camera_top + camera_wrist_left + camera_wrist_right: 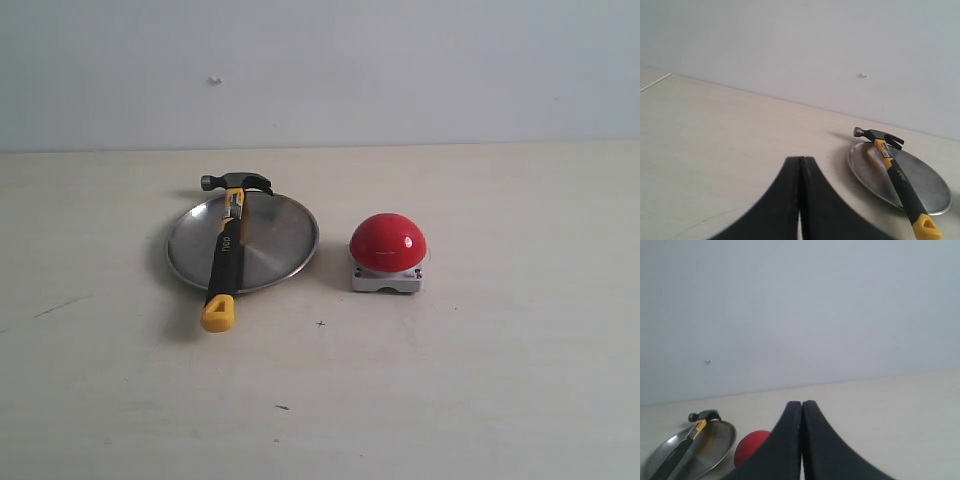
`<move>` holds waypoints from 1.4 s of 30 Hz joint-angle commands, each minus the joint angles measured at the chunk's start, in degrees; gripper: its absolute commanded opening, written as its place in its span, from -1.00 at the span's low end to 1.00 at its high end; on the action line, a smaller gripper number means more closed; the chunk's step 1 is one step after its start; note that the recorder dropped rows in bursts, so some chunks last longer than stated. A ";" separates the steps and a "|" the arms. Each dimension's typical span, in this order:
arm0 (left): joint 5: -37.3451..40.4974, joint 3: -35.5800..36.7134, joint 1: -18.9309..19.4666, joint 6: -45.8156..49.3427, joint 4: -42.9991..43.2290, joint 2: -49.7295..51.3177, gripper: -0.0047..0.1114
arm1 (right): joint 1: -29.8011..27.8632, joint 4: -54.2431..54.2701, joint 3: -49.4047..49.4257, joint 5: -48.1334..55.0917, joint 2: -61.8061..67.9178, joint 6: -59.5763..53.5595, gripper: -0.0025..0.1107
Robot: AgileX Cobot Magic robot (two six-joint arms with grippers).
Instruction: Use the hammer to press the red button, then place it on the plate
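Note:
The hammer (226, 246) lies across the silver plate (283, 238), its dark head over the far rim and its yellow butt end hanging off the near rim. To the right of the plate stands the red button (388, 243) on its grey-white base. Neither arm shows in the exterior view. My left gripper (801, 161) is shut and empty, well short of the hammer (895, 172) and plate (928, 183). The right gripper (802, 404) is shut too, with nothing held; beyond it sit the red button (750, 446), the plate (715, 442) and the hammer (692, 431).
The light wooden table (480, 390) runs back to a plain pale wall (400, 60). A few small dark specks mark the table near its front.

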 commanded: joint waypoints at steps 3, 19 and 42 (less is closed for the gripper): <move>0.09 0.19 0.20 0.12 0.11 -0.32 -0.92 | -0.81 -5.52 0.29 1.91 -2.41 -1.95 -0.96; 0.09 0.19 0.20 0.12 0.11 -0.32 -0.92 | -3.20 -8.94 0.96 8.60 -8.85 -1.98 -0.96; 0.09 0.19 0.20 0.12 0.11 -0.32 -0.92 | -8.25 -13.62 10.94 5.55 -10.15 3.00 -0.96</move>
